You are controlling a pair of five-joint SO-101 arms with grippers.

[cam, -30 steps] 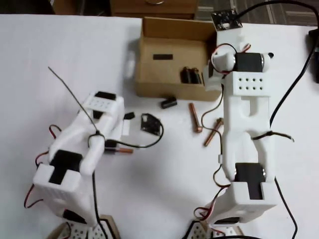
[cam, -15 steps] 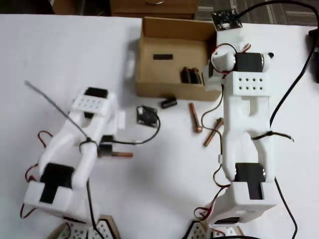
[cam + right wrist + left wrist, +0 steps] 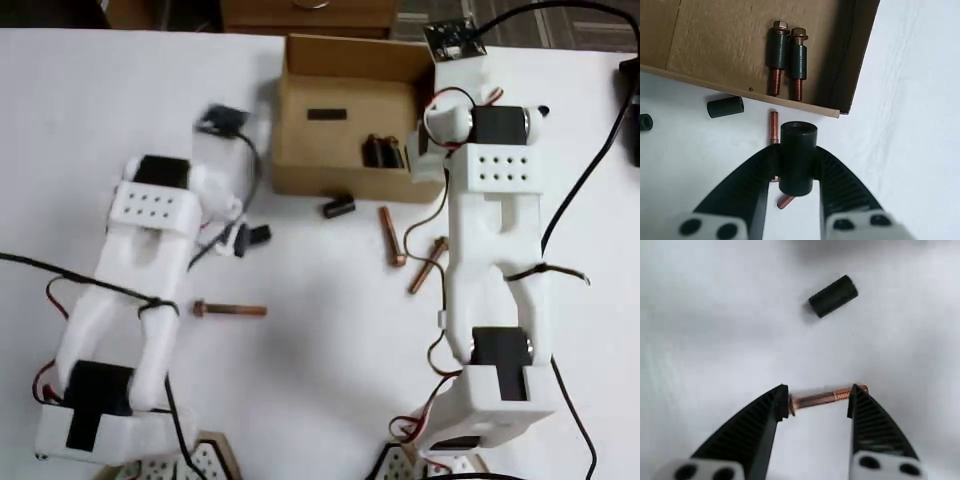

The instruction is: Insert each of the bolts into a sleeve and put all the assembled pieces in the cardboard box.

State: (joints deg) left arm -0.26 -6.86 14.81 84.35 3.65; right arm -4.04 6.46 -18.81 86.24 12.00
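Now, the open brown cardboard box (image 3: 300, 180) sits at the far middle of the white table (image 3: 330, 380). Two assembled pieces (image 3: 383, 150), copper bolts in black sleeves, lie side by side in its near right corner.

The right wrist view makes out their hex heads and bare threaded ends. It also shows the right gripper (image 3: 798, 165) pinching a black cylindrical sleeve (image 3: 798, 140) upright between its jaws, just on the near side of the box.

In the left wrist view the left gripper (image 3: 817, 400) is spread, its tips on either side of a loose copper bolt (image 3: 825, 397). Whether they touch it cannot be told there. The high view has such a bolt lying free on the table just right of the left arm (image 3: 130, 280).

A second black sleeve (image 3: 338, 207) lies on its side just near the box's front wall. Two more copper bolts (image 3: 392, 236) (image 3: 427, 265) lie to its right, beside the right arm (image 3: 495, 250), whose white body overlaps the box's right edge. A small black sleeve lies on its side close to the left arm.
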